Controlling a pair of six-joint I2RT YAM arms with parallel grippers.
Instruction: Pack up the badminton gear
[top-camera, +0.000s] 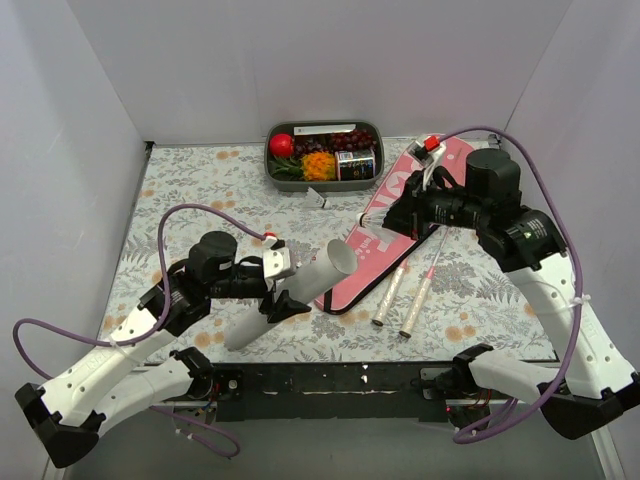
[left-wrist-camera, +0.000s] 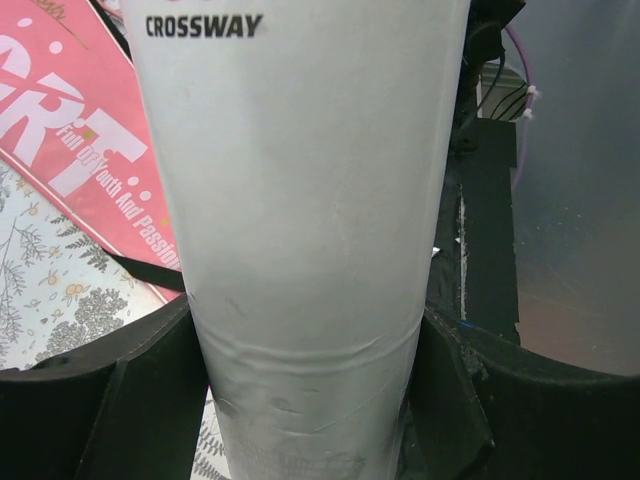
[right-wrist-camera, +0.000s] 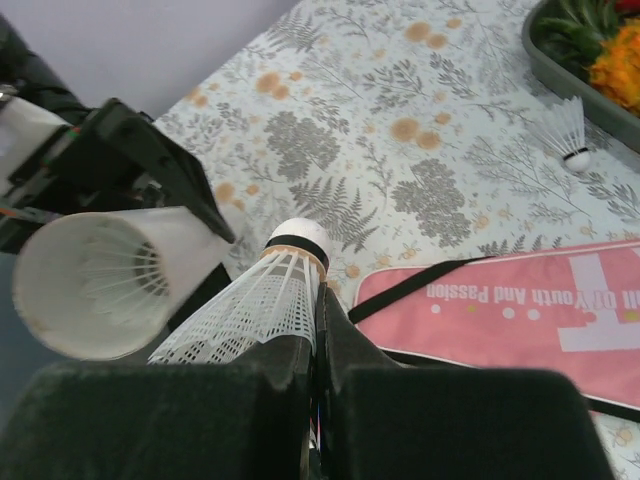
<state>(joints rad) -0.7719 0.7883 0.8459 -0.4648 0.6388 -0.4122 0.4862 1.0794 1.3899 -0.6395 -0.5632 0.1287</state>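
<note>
White cardboard tube (top-camera: 318, 272): raised off the table at near left-centre, tilted, with its open mouth facing far-right towards the other arm. Left gripper (left-wrist-camera: 312, 395) is clamped across the lower body, one finger pressed to each side. The hold appears intended to present the mouth for loading. White feathers are visible inside the tube from the right wrist view. Right gripper (right-wrist-camera: 315, 350) pinches a shuttlecock (right-wrist-camera: 262, 300) by its skirt, cork end leading, just short of the mouth and roughly in line with it. This is judged to be the insertion step. Pink bag (top-camera: 405, 225) lies flat under the right arm. Two rackets (top-camera: 388, 298) lie at its near-right edge, handles nearest, heads hidden. A second shuttlecock (right-wrist-camera: 572, 135) lies loose beside the food tray (top-camera: 380, 155), uncollected.
</note>
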